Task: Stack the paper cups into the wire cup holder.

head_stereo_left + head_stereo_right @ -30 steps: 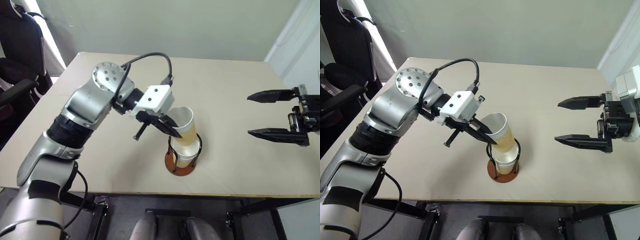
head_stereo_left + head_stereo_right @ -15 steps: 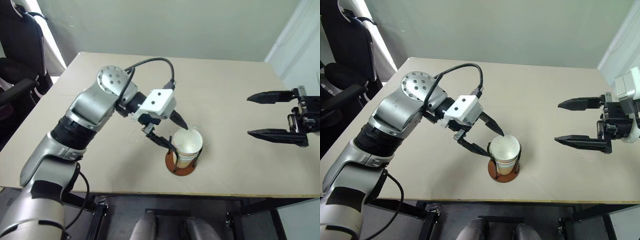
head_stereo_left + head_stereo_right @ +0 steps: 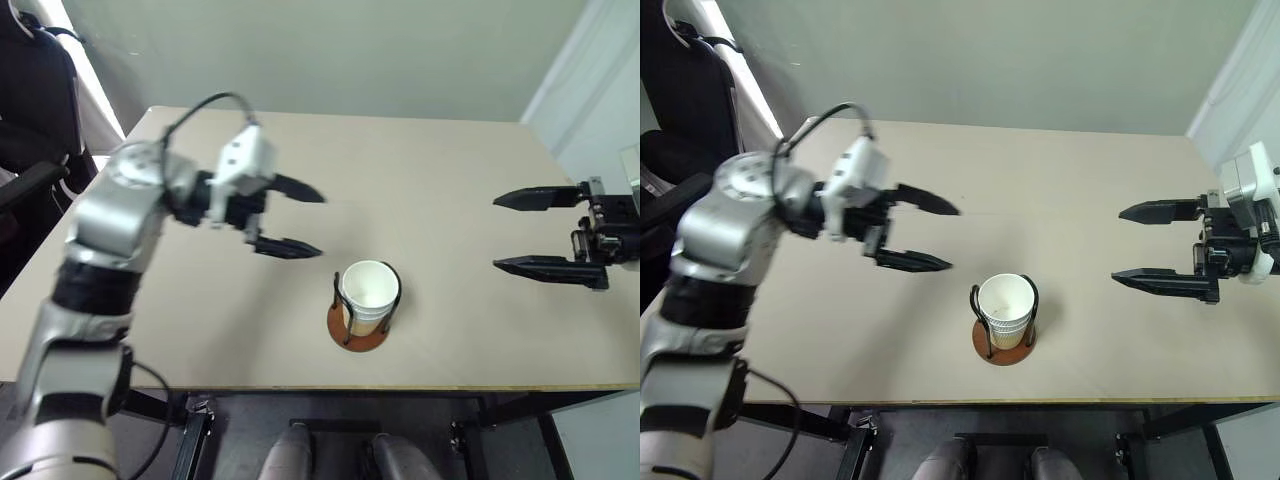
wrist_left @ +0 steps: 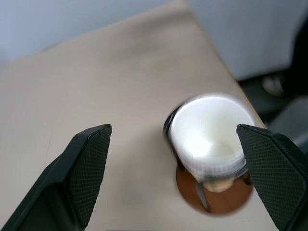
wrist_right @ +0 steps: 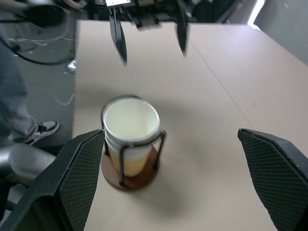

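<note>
- A beige table [image 3: 450,180] seen from above; near its front edge, roughly in the middle, stands the wire cup holder [image 3: 359,328], a round reddish-brown disc base with thin black wire loops rising upright.
- Inside the holder sit the paper cups [image 3: 369,295], nested one in another and upright; tan-yellow on the outside, white within, with white rolled rims; the top cup's open mouth faces up and rises a little above the wire loops.
- How many cups make up the stack is hard to count; the right wrist view shows layered rims just under the top one, but the lower cups are hidden by the upper ones and by the wires.
- The left gripper [image 3: 300,220] hangs above the table, off to the left of the holder and apart from it; its two black fingers are spread wide and hold nothing; the arm is blurred.
- The right gripper [image 3: 518,232] is well to the right of the holder, near the table's right edge; its fingers are also spread wide and empty; part of its body is cut off by the picture's edge.
- In the right wrist view a person's trouser leg and shoe [image 5: 42,130] show on the floor beside the table.
</note>
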